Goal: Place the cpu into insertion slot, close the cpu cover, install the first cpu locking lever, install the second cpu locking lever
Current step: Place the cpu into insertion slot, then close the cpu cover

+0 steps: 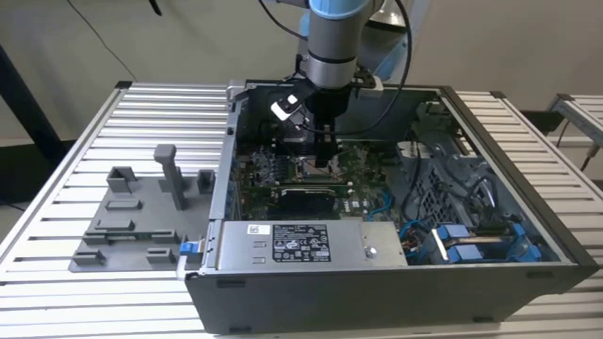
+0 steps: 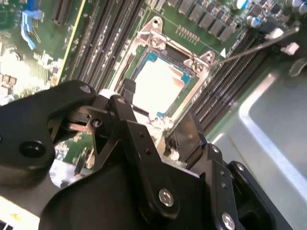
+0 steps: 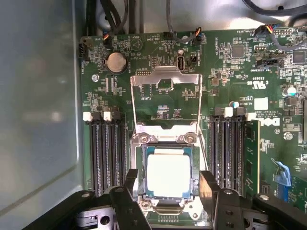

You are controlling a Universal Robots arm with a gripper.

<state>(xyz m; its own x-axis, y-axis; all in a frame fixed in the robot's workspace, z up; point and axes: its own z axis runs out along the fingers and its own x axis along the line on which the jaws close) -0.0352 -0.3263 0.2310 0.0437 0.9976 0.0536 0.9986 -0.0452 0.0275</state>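
Hanging with fingers [image 3: 133, 184] wide apart and holding nothing, the gripper [image 2: 156, 108] sits around the cpu [image 3: 168, 176], which lies flat in the insertion slot [image 3: 193, 158], with the cpu cover [image 3: 165, 71] tipped up to leave room.

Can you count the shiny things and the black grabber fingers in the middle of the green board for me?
Silvery square cpu chip, lying in its socket: 1
Thin silver metal frame cpu cover, flipped open: 1
Round silver coin battery: 1
Black tool fingers, one on each side of the chip: 2
Total: 5
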